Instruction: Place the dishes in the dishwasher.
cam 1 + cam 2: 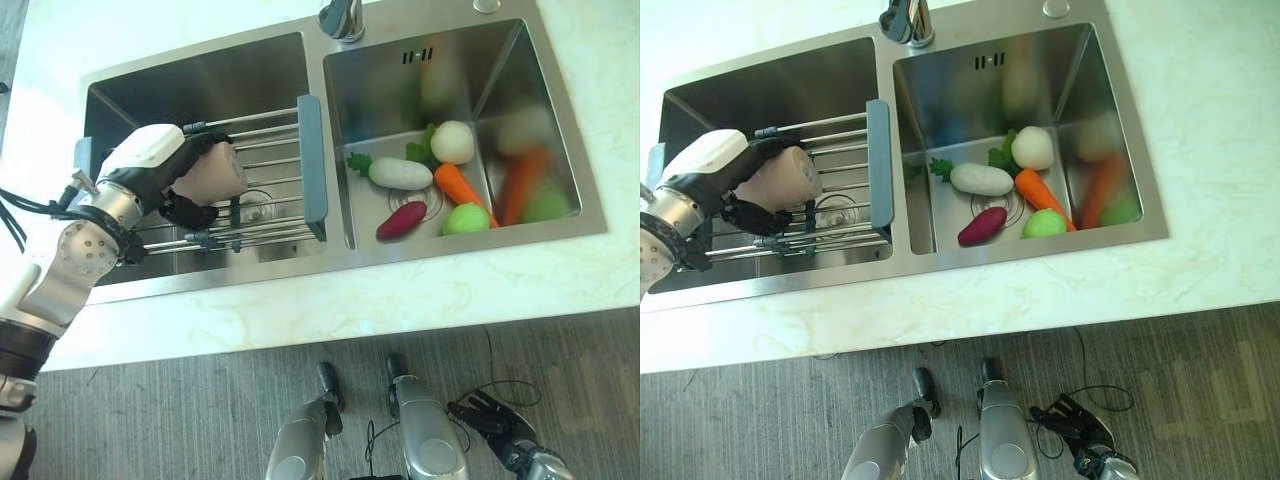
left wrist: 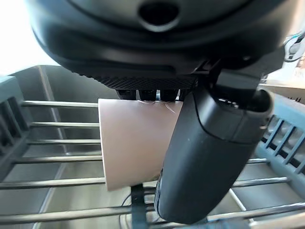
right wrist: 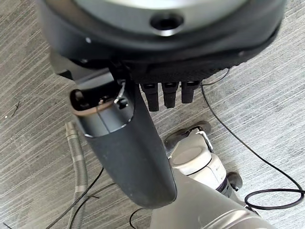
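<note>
**A:** So where are we with the dishes? We've got the left hand [image 1: 165, 170] over the left basin of the sink [image 1: 560, 235], with its fingers [image 2: 205, 157] and thumb open round a pale pink cup [image 2: 131, 148]. The cup is lying on its side, right above the bars of the wire rack [image 1: 270, 180] that spans that basin.

**B:** Yep, so we'd call this the grasping step, cup not gripped yet. We can't quite tell if it's touching the bars. Right hand [image 1: 1080, 425] is hanging down by the floor, fingers mostly spread, holding nothing.

**A:** The right basin has a carrot [image 1: 462, 186], a white radish [image 1: 400, 173] and other veg, so not our problem.

**B:** Next move, we reckon: close the fingers round the cup, then lift it off the rack. A round cup on its side might roll between the bars, so we'd close slowly.
</note>
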Available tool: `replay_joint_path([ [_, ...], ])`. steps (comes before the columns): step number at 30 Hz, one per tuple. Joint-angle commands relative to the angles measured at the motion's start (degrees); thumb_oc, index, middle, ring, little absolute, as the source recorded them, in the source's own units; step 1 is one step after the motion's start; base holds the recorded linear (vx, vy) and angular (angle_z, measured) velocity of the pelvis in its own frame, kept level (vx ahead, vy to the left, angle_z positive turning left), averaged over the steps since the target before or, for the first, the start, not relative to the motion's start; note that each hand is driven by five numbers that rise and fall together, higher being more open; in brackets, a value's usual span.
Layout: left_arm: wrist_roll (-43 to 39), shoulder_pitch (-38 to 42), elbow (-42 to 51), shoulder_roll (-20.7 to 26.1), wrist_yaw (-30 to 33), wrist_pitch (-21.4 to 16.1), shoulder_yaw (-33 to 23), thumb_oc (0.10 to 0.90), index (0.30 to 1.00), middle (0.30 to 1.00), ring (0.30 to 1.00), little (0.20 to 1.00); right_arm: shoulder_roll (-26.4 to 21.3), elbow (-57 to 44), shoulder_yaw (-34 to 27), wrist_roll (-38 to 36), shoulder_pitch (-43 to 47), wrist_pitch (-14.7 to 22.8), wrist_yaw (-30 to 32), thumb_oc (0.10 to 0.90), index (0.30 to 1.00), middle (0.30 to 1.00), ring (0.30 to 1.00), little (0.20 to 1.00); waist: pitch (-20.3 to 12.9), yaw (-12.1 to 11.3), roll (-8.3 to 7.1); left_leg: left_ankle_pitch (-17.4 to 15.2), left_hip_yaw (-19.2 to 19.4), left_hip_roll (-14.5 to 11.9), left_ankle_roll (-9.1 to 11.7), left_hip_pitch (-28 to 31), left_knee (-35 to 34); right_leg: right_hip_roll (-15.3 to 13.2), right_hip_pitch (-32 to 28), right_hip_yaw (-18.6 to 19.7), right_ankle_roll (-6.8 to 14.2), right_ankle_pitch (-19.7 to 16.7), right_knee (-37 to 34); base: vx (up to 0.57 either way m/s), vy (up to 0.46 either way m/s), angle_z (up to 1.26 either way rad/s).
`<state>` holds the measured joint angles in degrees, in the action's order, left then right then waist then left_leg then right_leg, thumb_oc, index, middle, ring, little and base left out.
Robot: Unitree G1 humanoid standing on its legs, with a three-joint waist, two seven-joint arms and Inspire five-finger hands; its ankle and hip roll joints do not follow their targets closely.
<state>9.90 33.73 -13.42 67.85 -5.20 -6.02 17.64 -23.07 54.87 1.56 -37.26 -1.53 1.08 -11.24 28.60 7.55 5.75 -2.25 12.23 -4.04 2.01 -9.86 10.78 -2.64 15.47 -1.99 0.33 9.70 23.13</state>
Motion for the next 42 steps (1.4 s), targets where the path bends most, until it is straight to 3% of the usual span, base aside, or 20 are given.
replay_joint_path([
  [1, 2.78, 0.71, -1.25, 4.33, 1.78, 1.28, -3.82, 0.800, 0.900, 0.900, 0.900, 0.900, -1.65, 0.56, 0.88, -1.89, -3.46, 0.41, -0.05, 0.800, 0.900, 0.900, 0.900, 0.900, -3.83, 0.06, -0.58, -8.13, -4.63, 1.25, -1.31, -3.11, 6.41, -4.22, -2.04, -3.94, 6.09, -1.38, -5.94, 0.00, 0.000, 0.00],
  [10, 4.49, -3.10, -4.61, 5.25, -3.11, 10.63, -6.15, 0.800, 0.900, 0.900, 0.900, 0.900, -1.90, -0.68, 0.94, -1.96, -3.20, -0.62, 0.18, 0.800, 0.900, 0.900, 0.900, 0.900, -3.77, -0.59, 0.13, -7.82, -4.96, 1.57, -1.19, -2.99, 6.41, -4.58, -2.68, -4.74, 6.19, -1.33, -5.94, 0.00, 0.000, 0.00],
  [20, 11.77, -4.45, -13.50, 5.70, -8.05, 18.12, -5.87, 0.800, 0.900, 0.900, 0.900, 0.900, -2.44, -2.39, 1.63, -2.81, -2.66, -2.12, 1.01, 0.800, 0.900, 0.900, 0.900, 0.900, -3.52, -0.70, 0.55, -7.42, -4.93, 1.48, -0.99, -3.21, 6.41, -4.74, -2.90, -5.43, 6.16, -1.30, -5.94, 0.00, 0.000, 0.00],
  [27, 16.46, -2.06, -20.11, 4.85, -13.19, 20.72, -2.92, 0.800, 0.900, 0.900, 0.900, 0.900, -2.94, -2.54, 2.20, -3.20, -1.74, -2.02, 0.93, 0.800, 0.900, 0.900, 0.900, 0.900, -3.10, -0.38, 0.57, -7.13, -4.94, 1.46, -1.00, -3.51, 6.41, -4.53, -2.65, -5.24, 6.07, -1.51, -5.94, 0.00, 0.000, 0.00],
  [29, 16.21, -0.58, -21.99, 4.54, -12.20, 19.43, -1.53, 0.800, 0.900, 0.900, 0.900, 0.900, -3.33, -2.31, 2.54, -3.40, -1.13, -2.14, 0.67, 0.800, 0.900, 0.900, 0.900, 0.900, -2.78, -0.18, 0.56, -7.08, -4.88, 1.39, -1.01, -3.66, 6.41, -4.42, -2.49, -5.13, 5.99, -1.57, -5.94, 0.00, 0.000, 0.00],
  [32, 18.56, 1.90, -22.84, 4.57, -14.32, 20.32, 0.83, 0.800, 0.900, 0.900, 0.900, 0.900, -3.51, -2.43, 2.64, -3.51, -0.92, -2.09, 0.34, 0.800, 0.900, 0.900, 0.900, 0.900, -2.48, -0.05, 0.52, -7.05, -4.94, 1.44, -1.01, -3.76, 6.41, -4.36, -2.37, -5.03, 6.00, -1.63, -5.94, 0.00, 0.000, 0.00],
  [33, 21.89, 2.75, -23.20, 4.48, -13.47, 16.55, 2.12, 0.525, 0.488, 0.488, 0.488, 0.488, -3.39, -2.69, 3.00, -3.82, -0.55, -2.07, 0.68, 0.800, 0.900, 0.900, 0.900, 0.900, -2.31, 0.01, 0.48, -7.11, -4.94, 1.42, -1.05, -3.80, 6.41, -4.33, -2.33, -5.01, 5.97, -1.62, -5.94, 0.00, 0.000, 0.00],
  [34, 25.38, 3.84, -22.17, 5.48, -11.30, 12.47, 3.86, 0.400, 0.300, 0.300, 0.300, 0.300, -3.55, -2.58, 3.11, -4.08, -0.29, -2.09, 0.60, 0.800, 0.900, 0.900, 0.900, 0.900, -2.27, 0.04, 0.47, -7.23, -4.97, 1.42, -1.08, -3.78, 6.41, -4.30, -2.35, -5.03, 5.98, -1.57, -5.94, 0.00, 0.000, 0.00],
  [42, 23.92, 5.60, -14.87, 9.84, -3.48, 2.67, 7.50, 0.400, 0.300, 0.300, 0.300, 0.300, -3.39, -1.68, 2.57, -4.24, -0.63, -1.23, 0.13, 0.800, 0.900, 0.900, 0.900, 0.900, -2.58, -0.31, 0.63, -7.59, -4.74, 1.49, -1.14, -3.27, 6.41, -4.45, -2.75, -5.21, 6.04, -1.44, -5.94, 0.00, 0.000, 0.01],
])
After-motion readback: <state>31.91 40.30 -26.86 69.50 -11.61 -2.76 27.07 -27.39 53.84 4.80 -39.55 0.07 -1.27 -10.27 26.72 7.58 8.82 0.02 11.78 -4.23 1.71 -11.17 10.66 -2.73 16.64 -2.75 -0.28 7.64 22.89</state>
